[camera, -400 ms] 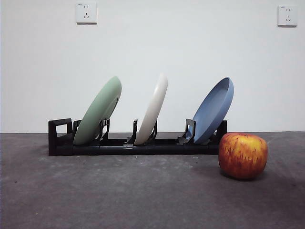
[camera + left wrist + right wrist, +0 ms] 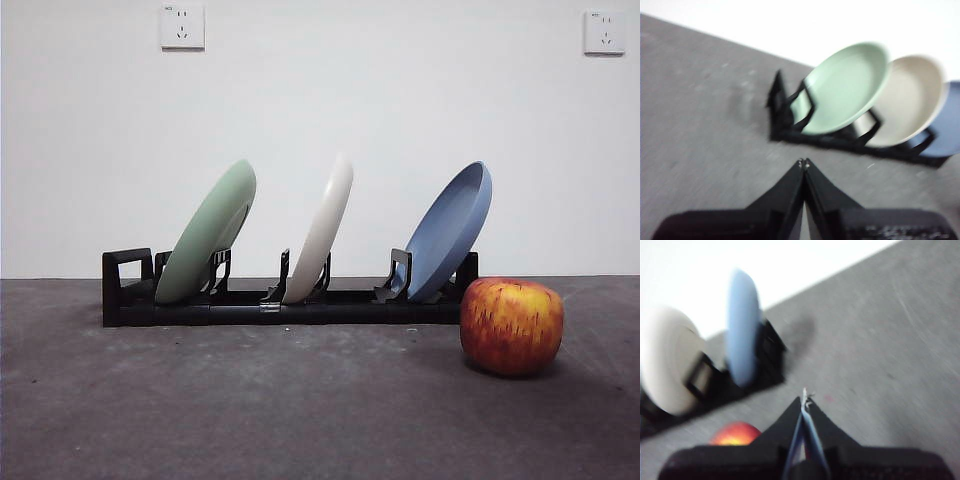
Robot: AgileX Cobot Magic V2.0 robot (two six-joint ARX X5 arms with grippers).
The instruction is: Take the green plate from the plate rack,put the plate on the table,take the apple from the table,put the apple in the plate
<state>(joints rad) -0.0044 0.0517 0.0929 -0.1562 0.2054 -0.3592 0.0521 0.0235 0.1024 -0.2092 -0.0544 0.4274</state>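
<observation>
The green plate (image 2: 208, 238) leans in the left slot of the black plate rack (image 2: 125, 290). It also shows in the left wrist view (image 2: 845, 87), with the rack (image 2: 785, 117) under it. The apple (image 2: 511, 325) sits on the table (image 2: 300, 410) at the right, just in front of the rack's right end. My left gripper (image 2: 803, 163) is shut and empty, short of the green plate. My right gripper (image 2: 804, 400) is shut and empty, short of the apple (image 2: 735, 434). Neither arm shows in the front view.
A cream-white plate (image 2: 322, 232) stands in the rack's middle slot and a blue plate (image 2: 450, 232) in the right slot, close behind the apple. Both show in the right wrist view: cream-white plate (image 2: 665, 360), blue plate (image 2: 742, 325). A white wall stands behind.
</observation>
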